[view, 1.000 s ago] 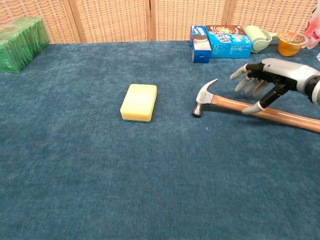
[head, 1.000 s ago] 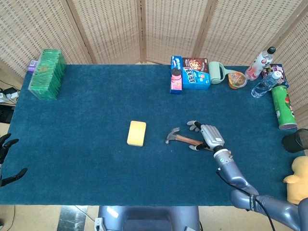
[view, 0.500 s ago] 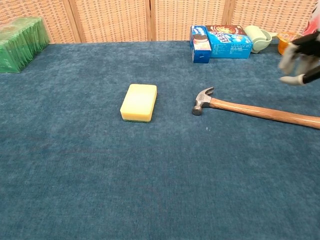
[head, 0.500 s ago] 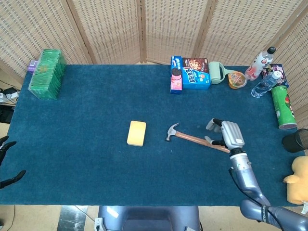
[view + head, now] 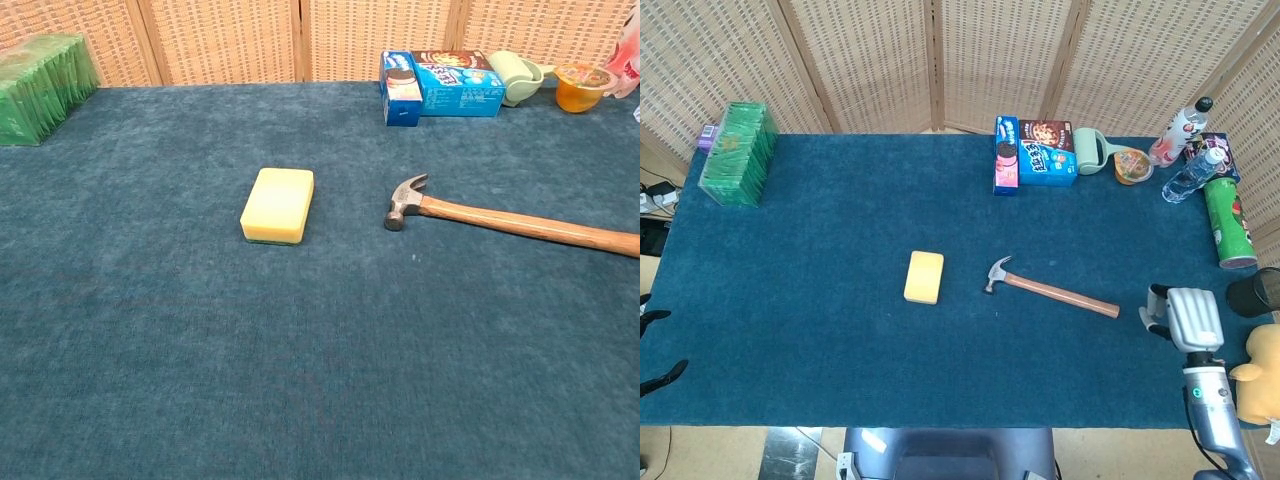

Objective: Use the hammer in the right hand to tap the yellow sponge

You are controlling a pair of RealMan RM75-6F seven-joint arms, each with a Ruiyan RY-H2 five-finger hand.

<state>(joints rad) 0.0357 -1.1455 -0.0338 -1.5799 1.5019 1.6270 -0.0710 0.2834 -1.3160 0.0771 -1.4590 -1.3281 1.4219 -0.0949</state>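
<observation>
The hammer point(image 5: 1050, 290) lies flat near the middle of the table point(image 5: 820, 330), held by nothing. Its head points toward the yellow sponge point(image 5: 924, 277), which sits just beyond it; its handle runs out toward the right edge. My right hand point(image 5: 1185, 318) hovers past the handle's end, near the right edge, holding nothing; fingers' spread I cannot tell. My left hand point(image 5: 655, 350) sits off the left edge, fingers apart, far from both.
</observation>
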